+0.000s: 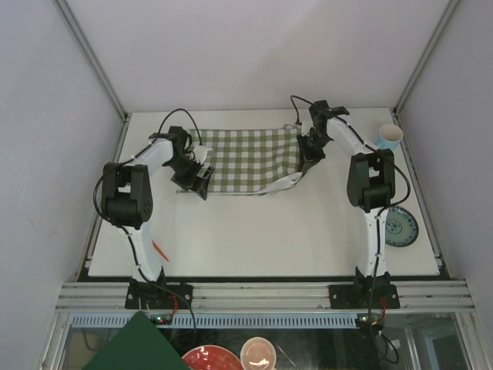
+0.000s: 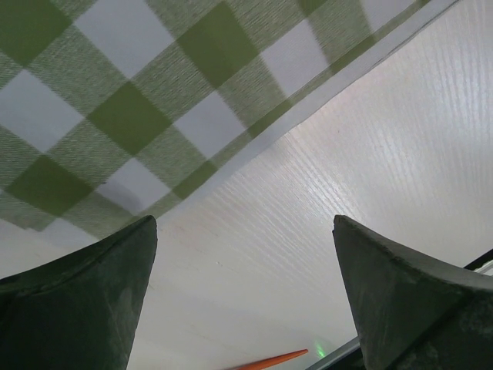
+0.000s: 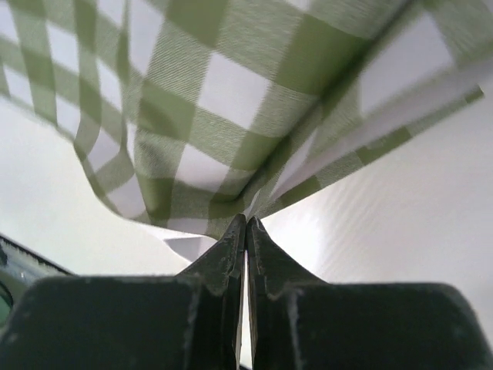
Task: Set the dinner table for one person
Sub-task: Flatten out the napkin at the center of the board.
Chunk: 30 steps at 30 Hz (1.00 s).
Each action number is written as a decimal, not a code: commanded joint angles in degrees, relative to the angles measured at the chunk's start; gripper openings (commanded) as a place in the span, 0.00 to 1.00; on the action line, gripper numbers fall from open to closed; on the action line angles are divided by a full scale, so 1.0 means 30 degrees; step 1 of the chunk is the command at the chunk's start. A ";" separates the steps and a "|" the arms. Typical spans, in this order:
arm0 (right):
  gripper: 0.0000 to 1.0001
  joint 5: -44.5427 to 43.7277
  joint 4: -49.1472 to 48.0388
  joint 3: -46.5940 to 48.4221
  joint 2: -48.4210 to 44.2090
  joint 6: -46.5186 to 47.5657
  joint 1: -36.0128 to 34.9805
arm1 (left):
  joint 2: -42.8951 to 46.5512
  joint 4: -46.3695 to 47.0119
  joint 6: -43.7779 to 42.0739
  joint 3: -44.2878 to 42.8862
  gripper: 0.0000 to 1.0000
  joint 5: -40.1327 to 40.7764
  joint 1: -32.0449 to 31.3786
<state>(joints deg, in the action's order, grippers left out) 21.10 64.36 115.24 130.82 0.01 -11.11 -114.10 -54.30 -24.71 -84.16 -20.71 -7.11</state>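
The dinner table [image 1: 269, 231] is a large off-white top. A green-and-white checked cloth [image 1: 246, 158] lies on its far middle, its right edge folded up. My right gripper [image 1: 308, 158] is at that right edge. In the right wrist view it [image 3: 246, 221] is shut on a pinched fold of the cloth [image 3: 231, 92], which hangs lifted above the table. My left gripper [image 1: 196, 176] is at the cloth's near left corner. It [image 2: 243, 223] stands wide open over bare tabletop, the cloth's edge [image 2: 154, 116] just beyond its fingertips.
A blue-and-white cup [image 1: 390, 137] stands at the far right corner. A patterned plate [image 1: 400, 226] lies by the right edge. A thin orange stick [image 1: 159, 250] lies near the left arm's base. Below the table's front rail sit a red bowl [image 1: 206, 358] and a pink bowl [image 1: 258, 353].
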 commanded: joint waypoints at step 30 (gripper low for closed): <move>0.48 -0.2351 0.1003 -0.1579 -0.3279 0.6221 0.2070 | 0.1589 -0.0092 -0.0757 0.0190 1.00 -0.0671 0.0051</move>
<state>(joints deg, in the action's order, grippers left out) 16.99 70.96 107.35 118.48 13.85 -9.04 -112.81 -54.52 -25.65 -84.09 -21.17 -7.11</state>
